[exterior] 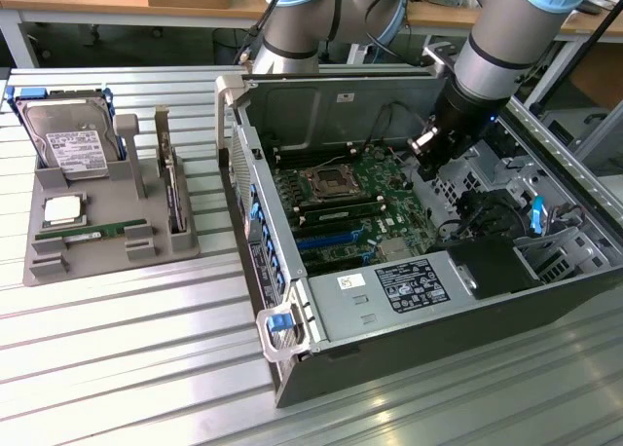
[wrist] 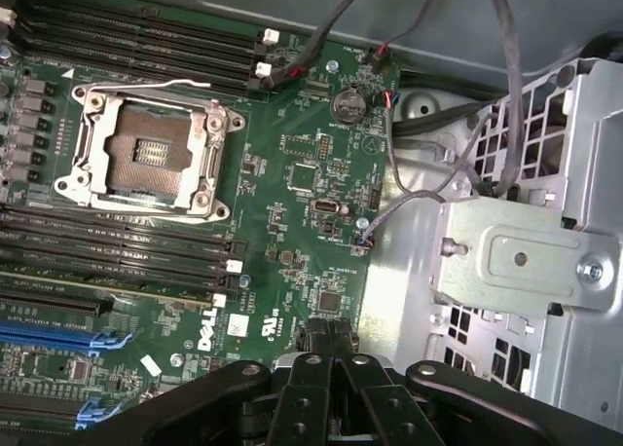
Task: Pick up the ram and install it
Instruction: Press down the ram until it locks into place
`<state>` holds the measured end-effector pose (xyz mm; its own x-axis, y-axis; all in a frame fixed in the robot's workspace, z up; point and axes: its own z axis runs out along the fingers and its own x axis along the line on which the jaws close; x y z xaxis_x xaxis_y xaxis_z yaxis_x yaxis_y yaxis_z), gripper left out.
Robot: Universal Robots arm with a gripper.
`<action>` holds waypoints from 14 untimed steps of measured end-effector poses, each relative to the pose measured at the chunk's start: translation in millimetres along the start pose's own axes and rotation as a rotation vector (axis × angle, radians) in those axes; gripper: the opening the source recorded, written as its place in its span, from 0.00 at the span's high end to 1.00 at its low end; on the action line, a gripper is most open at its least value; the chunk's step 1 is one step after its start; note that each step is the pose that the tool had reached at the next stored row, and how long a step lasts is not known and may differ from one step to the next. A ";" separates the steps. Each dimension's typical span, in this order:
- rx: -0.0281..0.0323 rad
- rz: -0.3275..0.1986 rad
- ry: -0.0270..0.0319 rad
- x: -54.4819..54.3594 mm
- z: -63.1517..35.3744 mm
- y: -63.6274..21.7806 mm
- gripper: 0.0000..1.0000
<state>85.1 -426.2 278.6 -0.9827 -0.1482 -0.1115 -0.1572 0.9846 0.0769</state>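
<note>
Gripper (wrist: 331, 353) pressed together, holding nothing, hovers over motherboard (wrist: 311, 183) inside open case (exterior: 292, 363). Ram (exterior: 90, 233) well apart from gripper, lying in gray tray (exterior: 107, 261) outside case, below hard drive (exterior: 68, 139).

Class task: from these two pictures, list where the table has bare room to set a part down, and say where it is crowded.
Bare table: the strip in front of the grey parts tray, to the exterior view's left of the computer case. Also the narrow lane between tray and case. Crowded: inside the case, with motherboard, cables and the gripper.
</note>
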 end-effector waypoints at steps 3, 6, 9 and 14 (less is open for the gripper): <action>0.0044 0.033 -0.0024 0.0 0.0 0.0 0.90; 0.0071 0.055 -0.0041 0.0 0.0 0.0 0.90; 0.0102 0.080 -0.0060 0.0 0.1 0.0 0.90; 0.0192 0.146 -0.0109 0.0 0.1 0.0 0.90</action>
<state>85.1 -426.3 278.5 -0.9938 -0.0022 -0.1112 -0.0105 0.9972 0.0742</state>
